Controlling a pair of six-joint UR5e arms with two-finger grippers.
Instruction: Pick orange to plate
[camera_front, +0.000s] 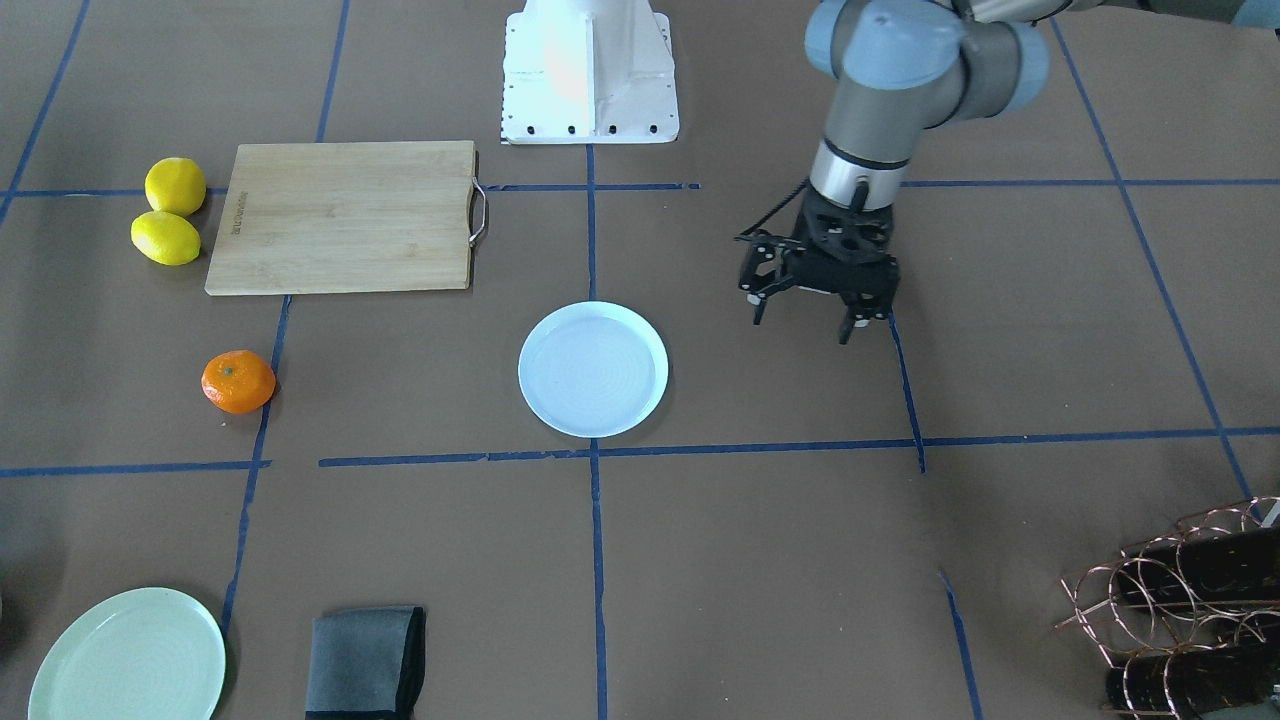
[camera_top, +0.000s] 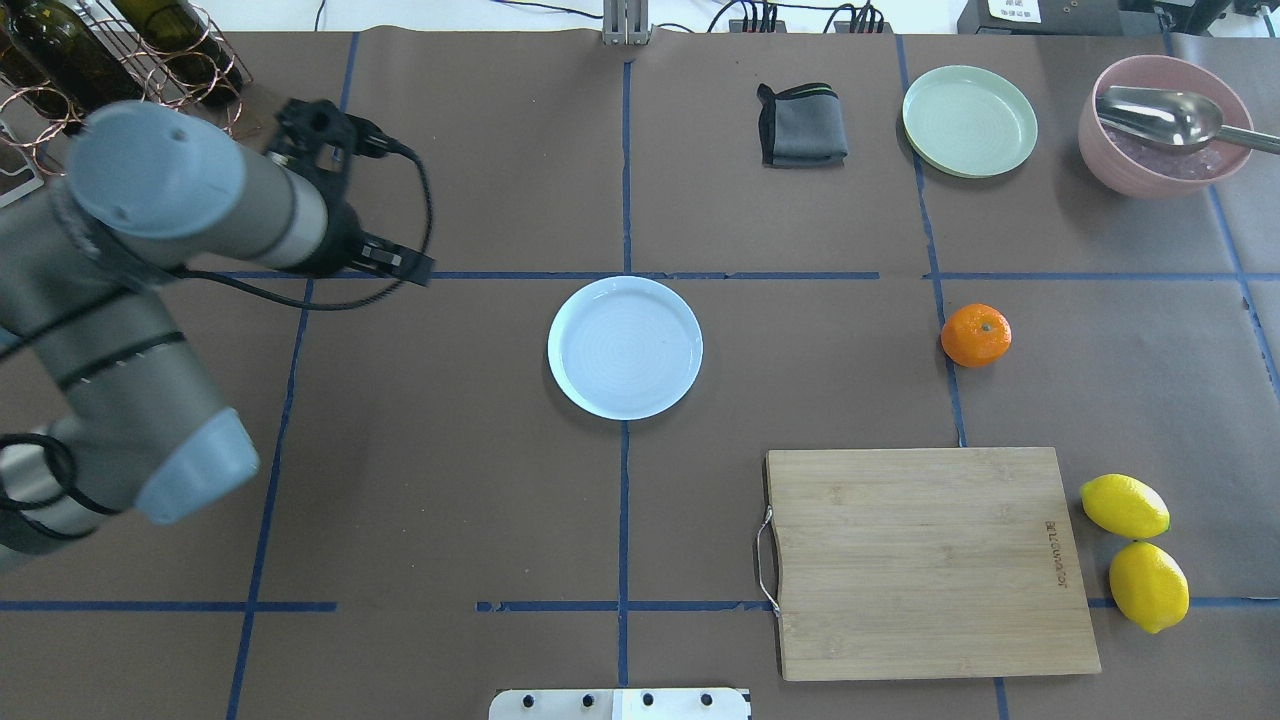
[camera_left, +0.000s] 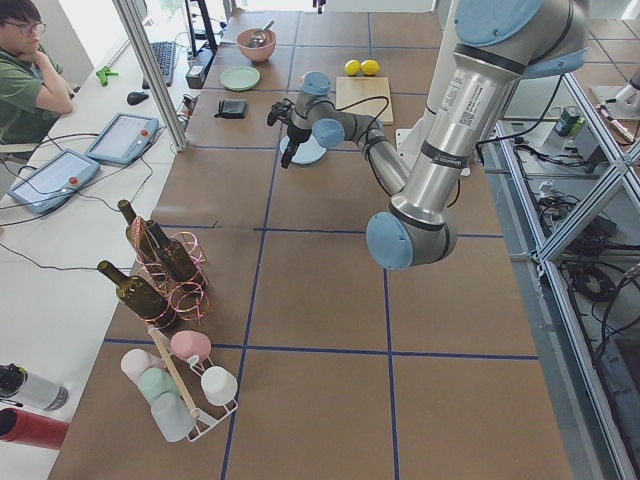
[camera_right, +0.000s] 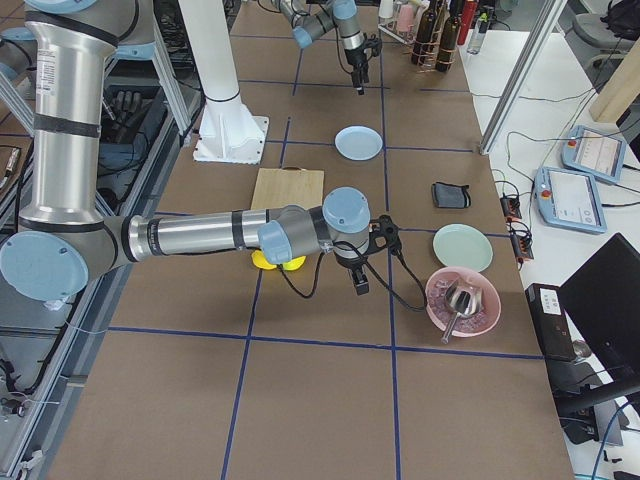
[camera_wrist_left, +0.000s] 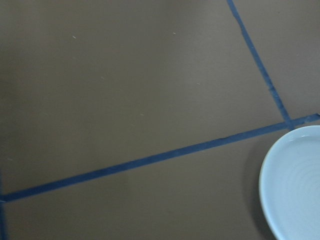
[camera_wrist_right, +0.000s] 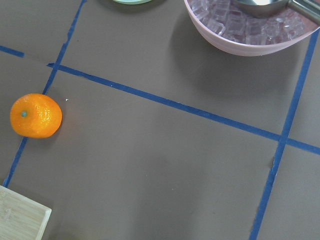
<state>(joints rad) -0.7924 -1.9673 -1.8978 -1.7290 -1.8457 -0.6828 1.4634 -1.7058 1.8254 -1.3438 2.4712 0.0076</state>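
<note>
The orange (camera_top: 976, 335) lies alone on the brown table, on a blue tape line beyond the cutting board; it also shows in the front view (camera_front: 238, 382) and at the left of the right wrist view (camera_wrist_right: 36, 116). The white plate (camera_top: 625, 347) sits bare at the table's centre (camera_front: 593, 370), and its edge reaches into the left wrist view (camera_wrist_left: 295, 185). My left gripper (camera_front: 802, 325) hangs open beside the plate, holding nothing. My right gripper (camera_right: 360, 283) hovers near the pink bowl. It shows in the exterior right view and at the top edge of the left view, and it is open.
A wooden cutting board (camera_top: 925, 560) with two lemons (camera_top: 1124, 506) beside it lies near the robot's base. At the far edge stand a pale green plate (camera_top: 969, 120), a folded grey cloth (camera_top: 802, 125), a pink bowl of ice with a spoon (camera_top: 1165, 125) and a bottle rack (camera_top: 120, 60).
</note>
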